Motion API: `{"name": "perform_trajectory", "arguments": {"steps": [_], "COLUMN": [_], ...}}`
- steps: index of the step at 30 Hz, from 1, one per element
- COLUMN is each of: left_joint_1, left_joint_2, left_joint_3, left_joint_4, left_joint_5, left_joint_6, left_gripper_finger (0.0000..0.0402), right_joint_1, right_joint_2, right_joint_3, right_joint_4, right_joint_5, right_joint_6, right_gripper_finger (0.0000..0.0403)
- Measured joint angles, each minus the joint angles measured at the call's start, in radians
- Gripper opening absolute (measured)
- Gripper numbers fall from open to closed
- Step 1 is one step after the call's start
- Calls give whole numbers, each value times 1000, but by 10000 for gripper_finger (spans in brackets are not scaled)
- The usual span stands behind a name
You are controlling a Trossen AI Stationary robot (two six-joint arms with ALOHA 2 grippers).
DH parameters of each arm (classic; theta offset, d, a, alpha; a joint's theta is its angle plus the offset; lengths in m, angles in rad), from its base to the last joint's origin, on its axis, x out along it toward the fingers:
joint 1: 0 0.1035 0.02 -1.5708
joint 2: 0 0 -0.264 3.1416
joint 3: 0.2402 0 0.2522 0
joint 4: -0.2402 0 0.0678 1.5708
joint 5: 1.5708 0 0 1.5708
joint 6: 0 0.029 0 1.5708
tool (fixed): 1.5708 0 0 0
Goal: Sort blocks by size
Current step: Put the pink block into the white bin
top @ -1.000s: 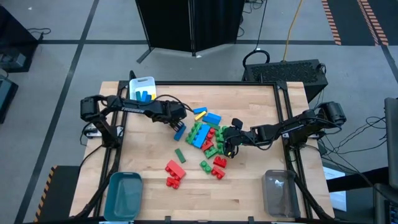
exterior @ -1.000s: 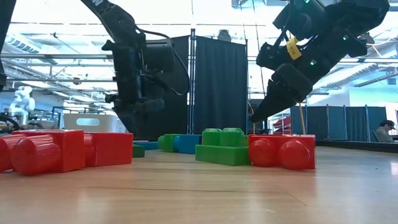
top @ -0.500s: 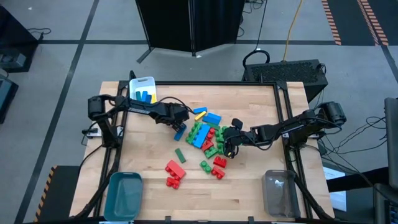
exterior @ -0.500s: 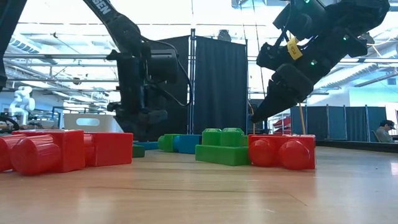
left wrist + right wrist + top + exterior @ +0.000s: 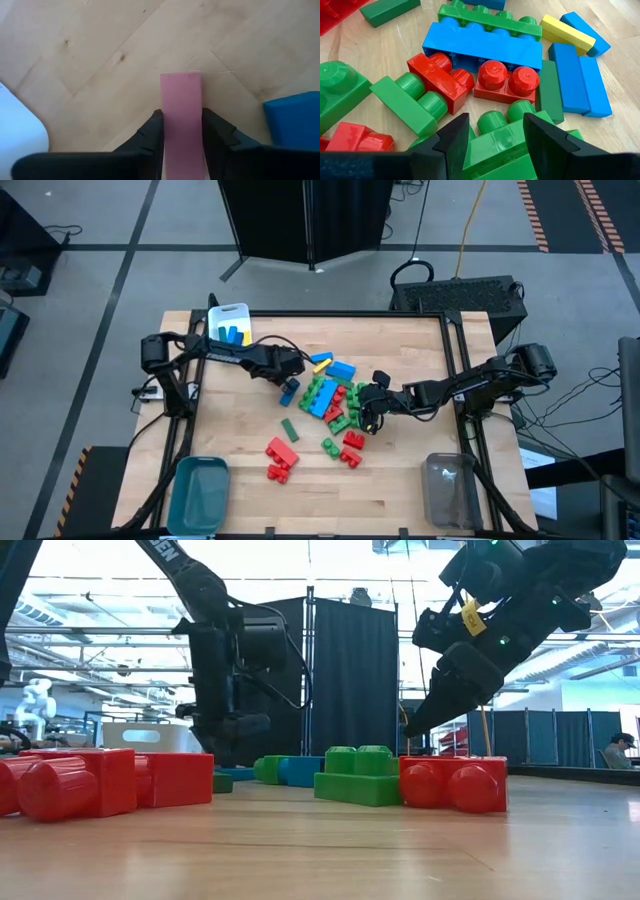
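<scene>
Low view, nearest the lens: two red blocks [image 5: 105,780] lie on the wooden table [image 5: 320,850], with a green block [image 5: 358,776] and another red block [image 5: 452,783] just behind. Compared with a second ago, the left gripper [image 5: 290,377] has come lower, and its jaws have narrowed from wide to a grip. Left wrist view: a pink block [image 5: 182,117], a thin flat bar, sits between the two dark fingers [image 5: 151,132], both touching its long sides; a blue block [image 5: 295,117] lies just beside it. The right gripper [image 5: 366,406] is unchanged, hovering over the central pile; in the right wrist view its fingers [image 5: 454,136] stand apart with nothing between them, above green, red and blue blocks. Farther back, a white bin [image 5: 229,322] holding blue and yellow blocks sits at the table's rear left; a teal bin [image 5: 199,490] and a clear bin [image 5: 449,488] sit at the front corners. Beyond the table hang black curtains [image 5: 350,680].
</scene>
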Motion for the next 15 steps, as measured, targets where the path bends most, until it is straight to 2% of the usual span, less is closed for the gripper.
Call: {"name": "perform_trajectory", "arguments": {"steps": [7,12,15], "left_joint_1": [1,27,59], "left_joint_2": [9,6,4], "left_joint_3": [101,187,228], "left_joint_4": [-151,-287,-332], "left_joint_5": [-2,-104,-132], "left_joint_6": [70,108,144], "left_gripper_finger": [82,82,82], "right_joint_1": [0,0,0], "right_joint_2": [0,0,0], "right_joint_3": [0,0,0], "right_joint_4": [1,1,1], "right_joint_5": [0,0,0], "right_joint_6": [1,1,1], "right_gripper_finger": [176,176,176]}}
